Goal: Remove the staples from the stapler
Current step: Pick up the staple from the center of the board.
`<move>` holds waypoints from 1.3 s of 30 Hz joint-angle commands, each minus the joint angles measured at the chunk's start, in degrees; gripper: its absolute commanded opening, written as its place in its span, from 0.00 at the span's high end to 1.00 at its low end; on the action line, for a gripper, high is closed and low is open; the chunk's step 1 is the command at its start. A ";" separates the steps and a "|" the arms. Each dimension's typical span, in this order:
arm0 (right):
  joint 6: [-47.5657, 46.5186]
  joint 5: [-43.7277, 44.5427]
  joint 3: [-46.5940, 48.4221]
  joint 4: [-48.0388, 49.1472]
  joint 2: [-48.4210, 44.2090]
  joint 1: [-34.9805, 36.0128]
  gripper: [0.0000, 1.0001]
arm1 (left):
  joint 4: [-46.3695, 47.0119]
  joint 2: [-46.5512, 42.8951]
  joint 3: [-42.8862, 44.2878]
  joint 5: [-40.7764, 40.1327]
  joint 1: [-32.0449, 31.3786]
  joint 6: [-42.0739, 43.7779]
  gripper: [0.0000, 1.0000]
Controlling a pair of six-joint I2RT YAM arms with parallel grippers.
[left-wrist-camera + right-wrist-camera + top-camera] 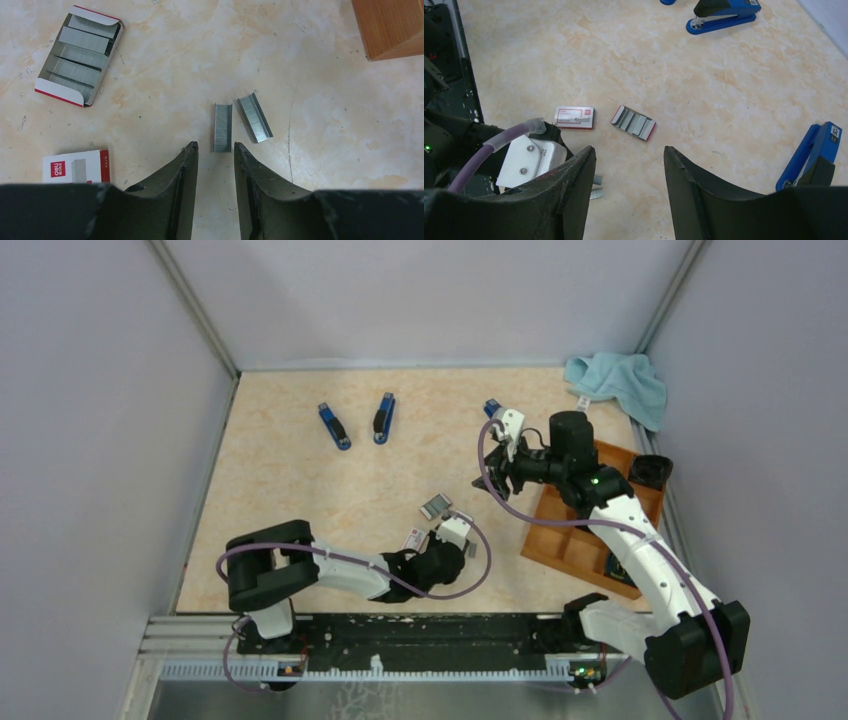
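A pale marbled table is seen from above, with grey walls on three sides. At the far left of centre, a blue stapler and a second blue stapler lie side by side.

The left arm lies low along the near edge. The left end effector has its fingers apart and holds nothing. To its left sit a small white box with a red label and, farther off, an open carton of staple strips.

Just beyond the fingertips, two loose strips of staples lie on the table. One strip lies straight, and the other strip, just to its right, is tilted. The two are close but not touching.

The right end effector hangs above the table, its fingers wide apart and empty. A third blue stapler lies near it. Farther right are a wooden tray and, in the far corner, a light blue cloth.
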 commanded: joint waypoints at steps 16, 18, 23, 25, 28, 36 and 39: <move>-0.74 -11.61 2.03 -1.28 1.56 -8.68 0.46 | 2.54 2.04 1.00 2.88 -0.50 1.32 0.58; -0.60 -12.50 1.79 -0.98 1.44 -10.22 0.46 | 3.03 1.39 0.37 3.14 -0.55 1.47 0.58; -0.20 -13.13 1.52 -0.48 1.21 -11.84 0.46 | 4.58 -0.25 -1.11 3.72 -0.54 2.61 0.54; 0.04 -13.26 1.31 -0.18 1.19 -11.89 0.46 | 3.91 -0.49 -0.76 4.07 -0.52 2.48 0.51; 0.81 -14.05 0.94 0.55 0.93 -11.85 0.46 | 2.18 -1.26 -0.05 5.28 -0.52 2.04 0.48; 0.51 -14.34 0.92 0.17 -1.20 -11.90 0.46 | 3.18 -5.45 -2.58 9.97 -0.43 1.50 0.43; 0.18 -14.05 1.28 -0.52 -1.96 -11.92 0.46 | 0.81 -6.70 -2.39 10.30 -0.39 0.67 0.42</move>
